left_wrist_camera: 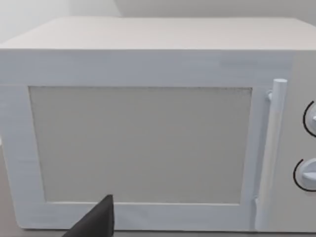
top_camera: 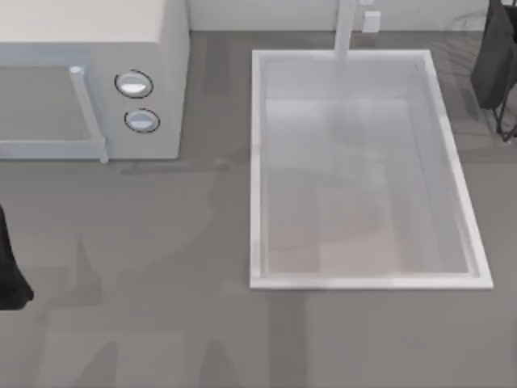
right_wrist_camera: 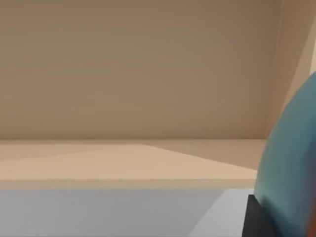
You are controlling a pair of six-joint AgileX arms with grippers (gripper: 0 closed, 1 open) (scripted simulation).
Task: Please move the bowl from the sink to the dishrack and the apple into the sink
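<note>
White sink (top_camera: 257,170) lies bare — the blue bowl (right_wrist_camera: 291,168) sits close against the right gripper, out of the top view, likely carried rackward. Apple step remains. Jaws: cannot tell.

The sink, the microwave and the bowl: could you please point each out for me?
sink (top_camera: 257,170): top view, on its left rim.
microwave (left_wrist_camera: 140,143): left wrist view, on its door panel.
bowl (right_wrist_camera: 291,168): right wrist view, on its blue outer wall.

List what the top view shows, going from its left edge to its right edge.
Left arm → microwave → its two knobs → sink → tap post → dishrack.
</note>
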